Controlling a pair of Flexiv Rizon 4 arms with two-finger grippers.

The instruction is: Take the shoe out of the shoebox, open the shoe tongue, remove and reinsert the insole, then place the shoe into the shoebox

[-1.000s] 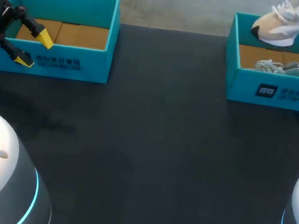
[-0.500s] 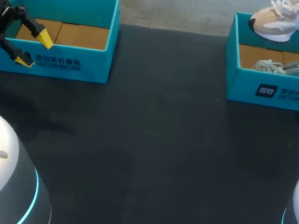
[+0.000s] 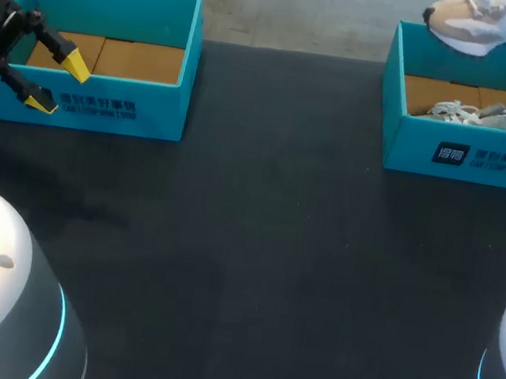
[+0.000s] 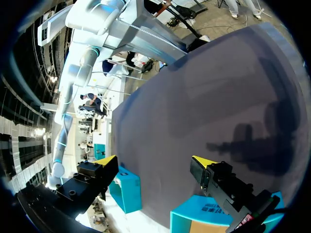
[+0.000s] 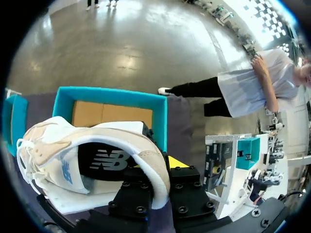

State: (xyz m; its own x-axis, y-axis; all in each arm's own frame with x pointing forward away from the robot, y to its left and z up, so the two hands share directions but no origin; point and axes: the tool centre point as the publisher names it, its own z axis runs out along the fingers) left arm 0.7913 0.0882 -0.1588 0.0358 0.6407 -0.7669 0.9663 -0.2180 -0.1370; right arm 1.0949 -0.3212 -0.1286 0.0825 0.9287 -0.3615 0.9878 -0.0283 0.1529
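Aloft, the shoe is clamped by the right gripper.
Beneath, the shoebox's second shoe is seen only overhead; left gripper is spread.

Beige-and-white shoe, raised clear above the far wall of the right shoebox, an open teal box. A grey shoe lies on its cardboard floor. The matching left shoebox stands well apart.
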